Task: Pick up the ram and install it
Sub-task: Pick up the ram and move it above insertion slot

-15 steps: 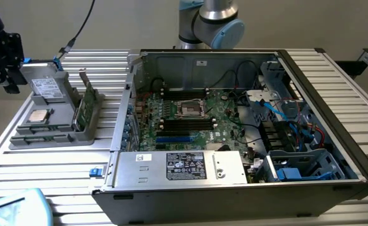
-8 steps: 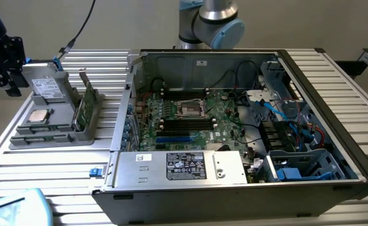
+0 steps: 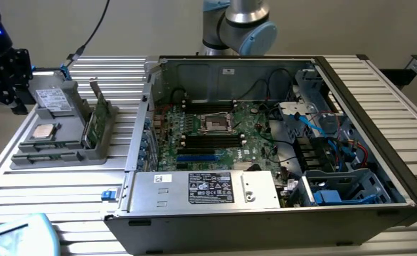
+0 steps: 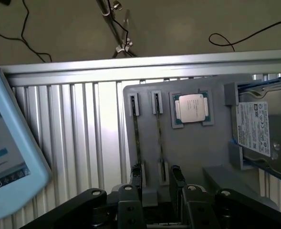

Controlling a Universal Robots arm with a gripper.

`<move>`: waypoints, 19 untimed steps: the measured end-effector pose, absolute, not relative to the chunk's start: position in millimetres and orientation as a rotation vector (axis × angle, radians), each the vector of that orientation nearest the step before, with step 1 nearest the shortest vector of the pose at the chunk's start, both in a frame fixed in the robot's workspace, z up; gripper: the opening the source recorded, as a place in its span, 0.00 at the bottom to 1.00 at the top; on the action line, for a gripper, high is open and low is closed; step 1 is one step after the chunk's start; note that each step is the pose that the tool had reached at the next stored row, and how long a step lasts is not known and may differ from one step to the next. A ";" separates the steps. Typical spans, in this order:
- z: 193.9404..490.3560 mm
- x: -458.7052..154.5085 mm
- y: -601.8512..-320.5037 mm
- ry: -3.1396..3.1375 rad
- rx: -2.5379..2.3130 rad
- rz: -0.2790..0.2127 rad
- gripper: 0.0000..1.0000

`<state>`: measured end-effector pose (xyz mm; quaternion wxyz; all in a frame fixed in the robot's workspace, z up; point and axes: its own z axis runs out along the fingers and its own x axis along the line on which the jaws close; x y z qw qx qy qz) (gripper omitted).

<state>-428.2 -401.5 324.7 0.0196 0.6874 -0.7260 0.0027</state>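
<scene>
Two ram sticks stand on edge in the narrow slots of a grey tray [image 4: 197, 157]: one ram stick [image 4: 136, 138] and a second ram stick [image 4: 159, 138] beside it, both seen as thin dark-green lines. My gripper [image 4: 156, 180] hangs over their near ends, open. One finger [image 4: 136, 177] is by the first stick, the other finger [image 4: 175, 177] is past the second, and nothing is held. In the exterior view the gripper [image 3: 16, 104] hovers at the left end of the tray [image 3: 59, 154]. The open computer case [image 3: 265, 149] shows black memory slots [image 3: 210, 141] on its motherboard.
The tray also carries a square silver processor [image 4: 191, 107], a hard drive [image 4: 259, 129] and a wider green card [image 3: 98, 124] with a bracket. A blue-edged tablet [image 4: 9, 157] lies on the slatted table near the tray. Cables trail on the floor beyond the table edge.
</scene>
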 end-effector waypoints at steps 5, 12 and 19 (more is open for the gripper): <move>315.5 -428.6 -401.5 -2.218 2.170 0.009 0.37; 302.8 -429.4 -402.7 -2.164 2.224 0.010 0.37; 290.0 -430.9 -409.8 -2.134 2.253 0.001 0.37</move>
